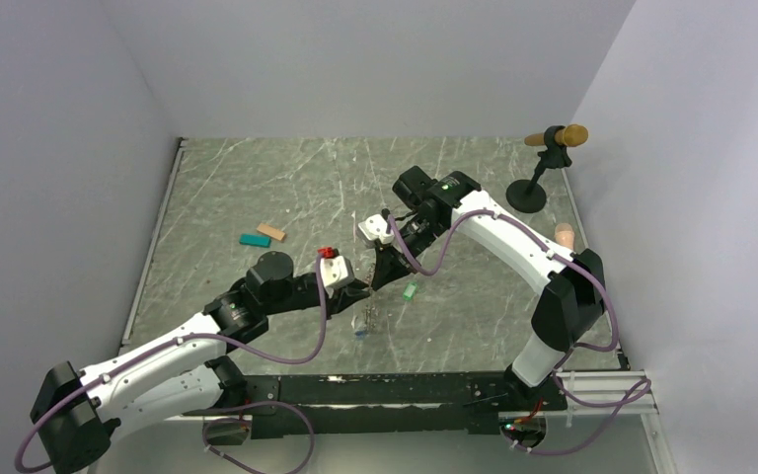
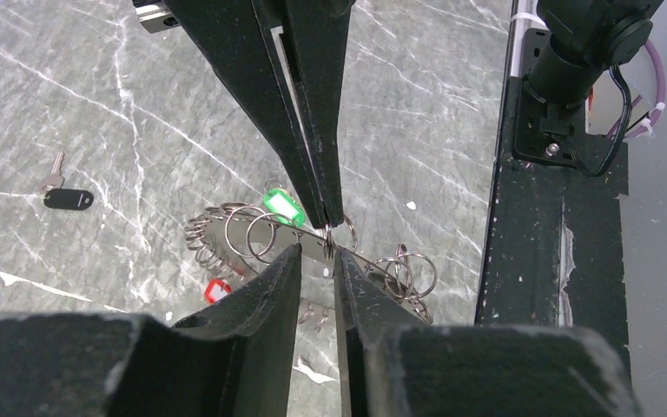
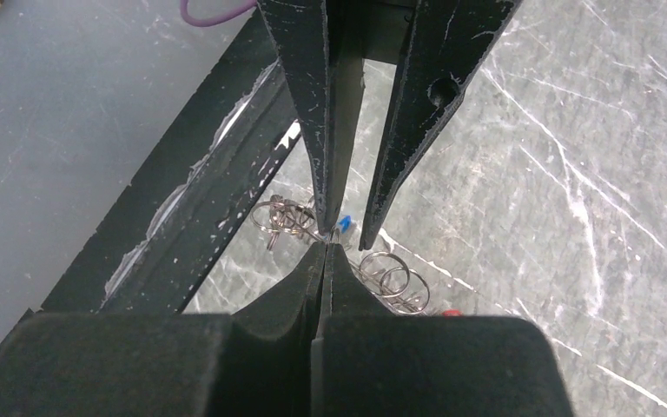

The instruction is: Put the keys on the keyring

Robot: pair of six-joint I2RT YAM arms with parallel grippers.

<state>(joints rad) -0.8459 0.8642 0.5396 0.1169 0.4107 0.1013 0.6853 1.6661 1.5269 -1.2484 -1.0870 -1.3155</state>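
steel loops everywhere, that's basically the keyring (image 2: 226,228): a thin run of wire fringed with split rings, held up off the marbled table (image 1: 257,178) right where the two claws meet, mid-table and a bit toward the near edge. the right gripper (image 3: 326,246) is clamped tight on its wire, fingertips squeezed together, coming in from the far right. the left gripper (image 2: 317,261) comes in from the left with its jaws partway apart, one finger either side of the wire. honestly i can't tell if it's pinching anything or just straddling it.

the bit that matters imo: the ring's long run of loops goes crosswise through the left jaws, not along them, so anything threaded on has to come at it sideways. the blue key (image 3: 343,226) sits just to the near-edge side of the claws, seemingly between the left fingertips in the right wrist view, and neither arm is clearly the closer one for that. the green key (image 1: 410,291) lies just right of the claws, nearer the right arm, but that one's busy holding the ring. can't tell whether either key is hooked on.

labels: nothing readable. the tag heads look blank, same for a red tag (image 2: 217,289) under the loops and a black fob (image 2: 68,199) off on the table.
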